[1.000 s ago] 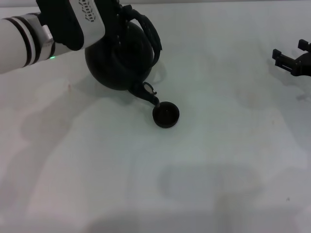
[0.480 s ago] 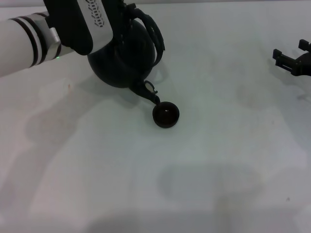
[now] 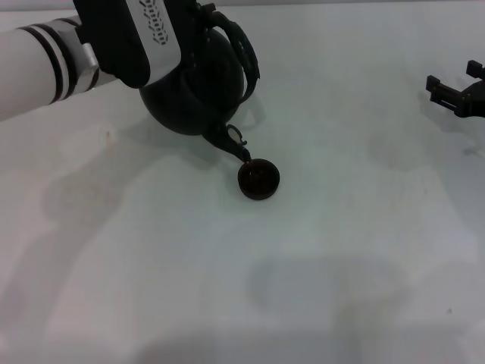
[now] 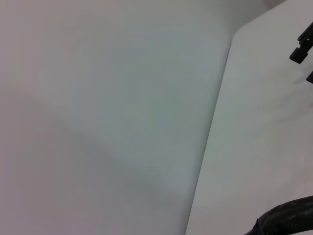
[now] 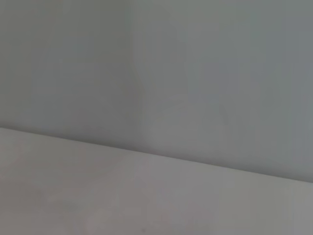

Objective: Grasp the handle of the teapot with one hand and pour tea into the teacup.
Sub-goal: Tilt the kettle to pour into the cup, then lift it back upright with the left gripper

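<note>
The matte-black teapot (image 3: 201, 91) hangs tilted at the back left of the white table (image 3: 318, 258). Its short spout (image 3: 232, 142) points down at the rim of the tiny black teacup (image 3: 259, 179), which stands on the table and has a dark inside. My left gripper (image 3: 189, 30) is shut on the rough arched handle (image 3: 246, 57) and carries the pot; its fingers are mostly hidden behind the wrist. A piece of the handle (image 4: 288, 220) shows in the left wrist view. My right gripper (image 3: 453, 80) is parked, open and empty, at the far right.
The left wrist view shows the table's back edge (image 4: 210, 137), a plain wall and the right gripper (image 4: 304, 44) far off. The right wrist view shows only wall and table surface (image 5: 146, 196).
The left arm and teapot have shifted slightly up and to the right, and the pot tips a little more. The spout stays at the teacup. The right arm has not moved.
</note>
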{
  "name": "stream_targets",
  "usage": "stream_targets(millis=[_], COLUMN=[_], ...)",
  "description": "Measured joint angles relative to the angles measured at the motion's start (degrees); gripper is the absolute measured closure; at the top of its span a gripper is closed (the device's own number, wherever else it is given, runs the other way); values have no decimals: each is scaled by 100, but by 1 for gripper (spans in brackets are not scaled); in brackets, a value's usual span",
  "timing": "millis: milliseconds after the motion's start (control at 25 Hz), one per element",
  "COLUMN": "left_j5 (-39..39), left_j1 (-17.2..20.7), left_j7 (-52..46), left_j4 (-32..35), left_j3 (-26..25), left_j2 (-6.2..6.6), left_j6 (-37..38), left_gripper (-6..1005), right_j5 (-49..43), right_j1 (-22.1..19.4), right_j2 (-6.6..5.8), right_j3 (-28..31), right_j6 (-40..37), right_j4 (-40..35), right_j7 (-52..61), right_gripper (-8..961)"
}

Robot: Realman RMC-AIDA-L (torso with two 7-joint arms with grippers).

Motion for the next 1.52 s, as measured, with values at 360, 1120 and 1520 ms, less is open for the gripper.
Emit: stream_targets(millis=[360,1120,1520], left_j5=[198,376,376], left_j1=[-11,-5,4], left_j7=[-72,-128,-181], left_j4=[32,41,48], left_j3=[70,99,106], left_j2=[-6,-6,-6], left_j6=[-7,-83,-101], left_gripper=[901,901,901], right_j5=[0,0,0], right_j1=[20,44,44], right_j2=[0,0,0], right_j3=[0,0,0], right_j6=[-9,-61,-60], right_j4=[3,22,22], right_j7=[2,0,8], right_gripper=[95,95,95])
